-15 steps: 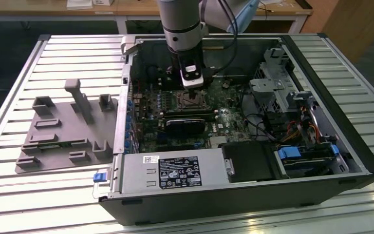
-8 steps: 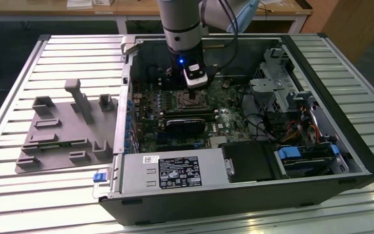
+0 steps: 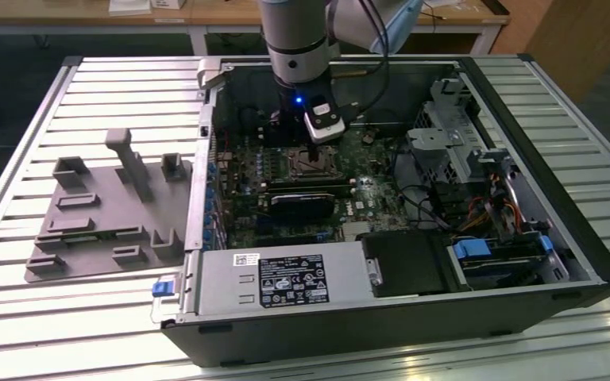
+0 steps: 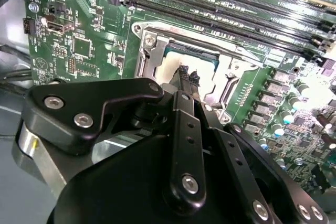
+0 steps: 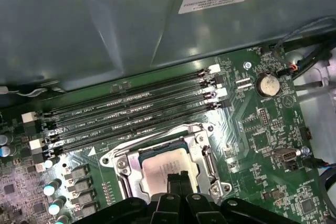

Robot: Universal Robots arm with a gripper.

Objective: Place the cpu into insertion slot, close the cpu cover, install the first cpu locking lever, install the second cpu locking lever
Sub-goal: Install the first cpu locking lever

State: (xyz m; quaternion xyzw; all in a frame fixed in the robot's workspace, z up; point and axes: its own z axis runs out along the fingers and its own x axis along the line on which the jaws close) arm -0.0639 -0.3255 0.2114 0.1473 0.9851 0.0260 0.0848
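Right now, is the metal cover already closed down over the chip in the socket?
Yes, in the first wrist view the cover lies flat around the chip, with the gripper right above it.

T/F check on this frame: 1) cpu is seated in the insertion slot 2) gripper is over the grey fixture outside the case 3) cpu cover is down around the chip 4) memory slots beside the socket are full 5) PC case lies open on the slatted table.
1. True. The cpu sits in the insertion slot.
2. False. The gripper is inside the PC case, right at the chip; the grey fixture lies at the exterior view's left.
3. True. The cpu cover lies flat, framing the chip.
4. False. The memory slots look empty.
5. True. The case lies open on the slatted table.
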